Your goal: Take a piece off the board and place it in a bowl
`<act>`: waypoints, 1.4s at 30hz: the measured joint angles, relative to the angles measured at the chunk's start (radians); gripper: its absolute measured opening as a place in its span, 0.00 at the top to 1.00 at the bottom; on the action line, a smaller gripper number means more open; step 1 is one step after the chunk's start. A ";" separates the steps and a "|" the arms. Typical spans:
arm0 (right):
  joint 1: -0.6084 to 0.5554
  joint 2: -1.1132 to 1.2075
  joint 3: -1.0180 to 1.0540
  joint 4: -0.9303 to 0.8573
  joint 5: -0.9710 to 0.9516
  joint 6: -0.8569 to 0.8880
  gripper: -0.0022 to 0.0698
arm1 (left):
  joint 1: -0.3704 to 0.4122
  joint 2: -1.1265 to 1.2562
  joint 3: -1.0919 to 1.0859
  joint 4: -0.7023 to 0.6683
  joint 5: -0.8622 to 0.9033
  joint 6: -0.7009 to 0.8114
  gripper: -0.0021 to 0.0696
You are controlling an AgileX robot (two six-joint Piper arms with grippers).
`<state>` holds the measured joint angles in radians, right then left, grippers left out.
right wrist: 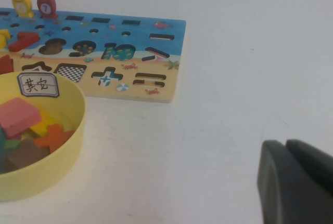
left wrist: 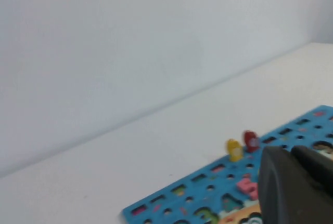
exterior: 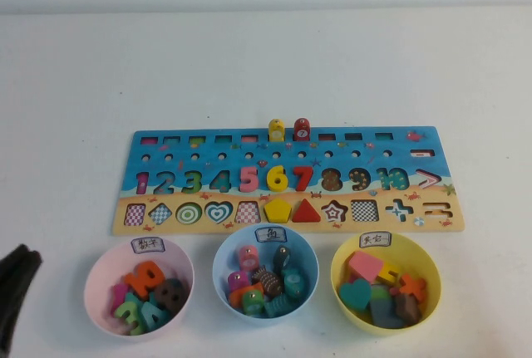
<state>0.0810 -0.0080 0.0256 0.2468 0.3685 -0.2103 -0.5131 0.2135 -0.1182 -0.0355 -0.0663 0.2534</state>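
Note:
The board (exterior: 287,161) lies across the middle of the table; it also shows in the left wrist view (left wrist: 208,182) and the right wrist view (right wrist: 166,31). The pink piece (exterior: 364,265) lies in the yellow bowl (exterior: 424,254) at the front right, among other blocks, and shows in the right wrist view (right wrist: 18,116) too. The bowl's white label (right wrist: 37,85) sits at its rim. My left gripper (exterior: 17,283) is shut and empty at the front left edge, apart from the pink bowl. My right gripper (right wrist: 286,145) is shut and empty over bare table to the right of the yellow bowl (right wrist: 57,156).
A pink bowl (exterior: 100,271) with numbers and a light blue bowl (exterior: 223,262) with small pieces stand in front of the board. A yellow pentagon (exterior: 277,209) and a red triangle (exterior: 306,211) sit in the board. Two pegs (exterior: 288,129) stand at its far edge.

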 joint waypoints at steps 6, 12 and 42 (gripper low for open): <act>0.000 0.000 0.000 0.000 0.000 0.000 0.99 | 0.282 -0.111 0.062 -0.031 -0.003 -0.042 0.97; 0.000 0.000 0.000 0.000 0.000 0.000 0.99 | 0.385 -0.168 0.127 -0.035 -0.003 -0.048 0.97; 0.000 -0.002 0.000 0.000 0.000 0.000 0.99 | 0.387 -0.224 0.143 0.002 0.439 -0.075 0.97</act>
